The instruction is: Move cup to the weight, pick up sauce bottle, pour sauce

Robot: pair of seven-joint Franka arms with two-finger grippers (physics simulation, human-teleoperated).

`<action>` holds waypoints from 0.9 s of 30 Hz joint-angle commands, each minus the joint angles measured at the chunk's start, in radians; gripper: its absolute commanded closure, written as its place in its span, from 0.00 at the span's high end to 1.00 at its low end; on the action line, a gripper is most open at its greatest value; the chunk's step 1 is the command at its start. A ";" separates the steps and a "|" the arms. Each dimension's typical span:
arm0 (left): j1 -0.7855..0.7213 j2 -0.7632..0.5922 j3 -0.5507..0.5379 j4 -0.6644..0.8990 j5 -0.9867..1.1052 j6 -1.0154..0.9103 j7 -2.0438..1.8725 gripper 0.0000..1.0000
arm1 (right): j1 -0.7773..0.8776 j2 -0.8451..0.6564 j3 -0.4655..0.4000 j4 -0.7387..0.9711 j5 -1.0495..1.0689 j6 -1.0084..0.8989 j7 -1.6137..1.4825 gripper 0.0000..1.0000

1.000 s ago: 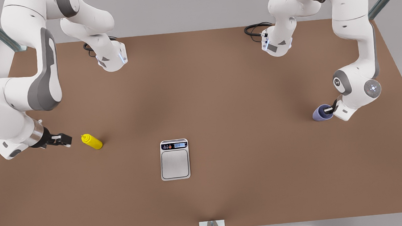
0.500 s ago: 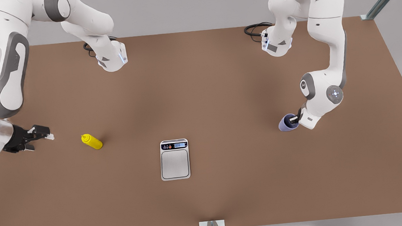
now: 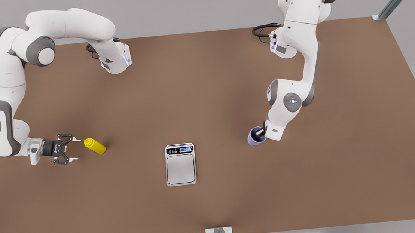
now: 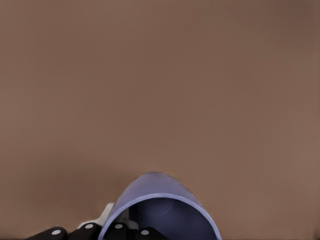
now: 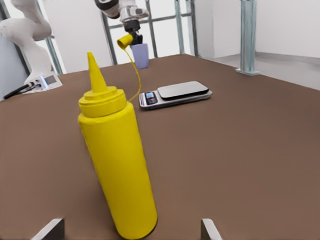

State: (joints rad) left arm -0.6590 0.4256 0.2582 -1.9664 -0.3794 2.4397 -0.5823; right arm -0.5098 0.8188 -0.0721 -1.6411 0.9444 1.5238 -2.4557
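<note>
Left gripper point(image 3: 259, 134) clamped on the rim of the cup point(image 3: 254, 136), one finger inside, holding it on the front view's right, well apart from the scale point(image 3: 180, 164). Right gripper point(image 3: 72, 149), jaws spread wide and holding nothing, sits just beside the upright sauce bottle point(image 3: 95, 146) on the table point(image 3: 208, 86), fingertips point(image 5: 50, 229) flanking its base without contact.

Right claw point(image 3: 70, 150) splayed wide, forearm low and level (left claw point(image 3: 259, 133) clamped, wrist angled down)

weight point(image 3: 180, 165) display unreadable; no legible text
</note>
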 commanded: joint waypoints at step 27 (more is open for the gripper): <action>-0.156 0.479 0.001 0.790 0.034 -0.209 -0.743 0.21 | 0.053 0.085 0.046 0.029 -0.070 -0.037 -0.098 1.00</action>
State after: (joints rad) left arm -0.8147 0.9129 0.2594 -1.1655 -0.3275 2.2280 -1.3343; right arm -0.4571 0.9049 -0.0261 -1.6080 0.8758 1.4866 -2.5541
